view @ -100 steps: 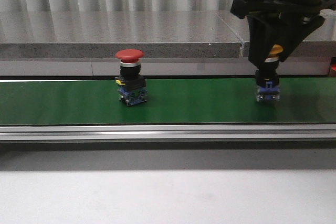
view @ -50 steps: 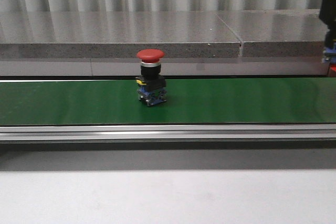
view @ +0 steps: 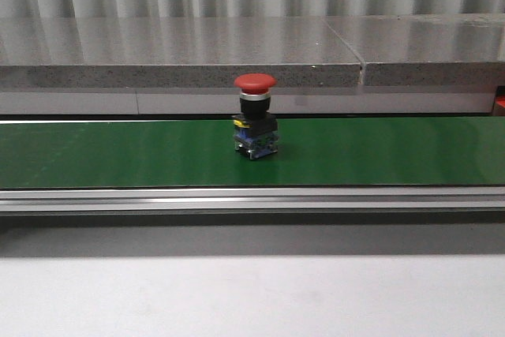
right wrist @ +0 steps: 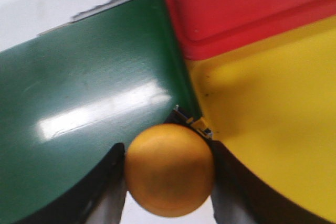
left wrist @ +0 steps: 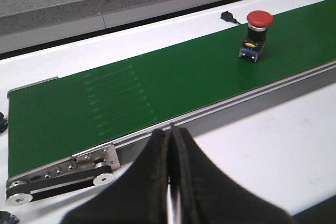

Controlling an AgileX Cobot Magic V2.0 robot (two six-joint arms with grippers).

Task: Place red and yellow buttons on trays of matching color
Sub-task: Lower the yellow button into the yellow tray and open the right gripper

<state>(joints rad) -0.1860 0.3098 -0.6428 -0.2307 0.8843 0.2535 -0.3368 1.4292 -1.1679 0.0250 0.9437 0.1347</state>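
Note:
A red button (view: 255, 117) with a black body stands upright on the green conveyor belt (view: 118, 151), near its middle in the front view; it also shows far off as the red button (left wrist: 256, 34). My left gripper (left wrist: 170, 135) is shut and empty, hanging over the white table in front of the belt. My right gripper (right wrist: 169, 169) is shut on the yellow button (right wrist: 169, 169), held above the belt's end beside the yellow tray (right wrist: 273, 119) and the red tray (right wrist: 247, 9). Neither arm shows in the front view.
A grey stone ledge (view: 181, 53) runs behind the belt. The belt's metal rail (view: 252, 197) borders the white table (view: 252, 293) in front. The belt's roller end (left wrist: 58, 174) lies near my left gripper.
The red button has ridden the belt to the right. My right arm lifted the yellow button off the belt and left the front view to the right.

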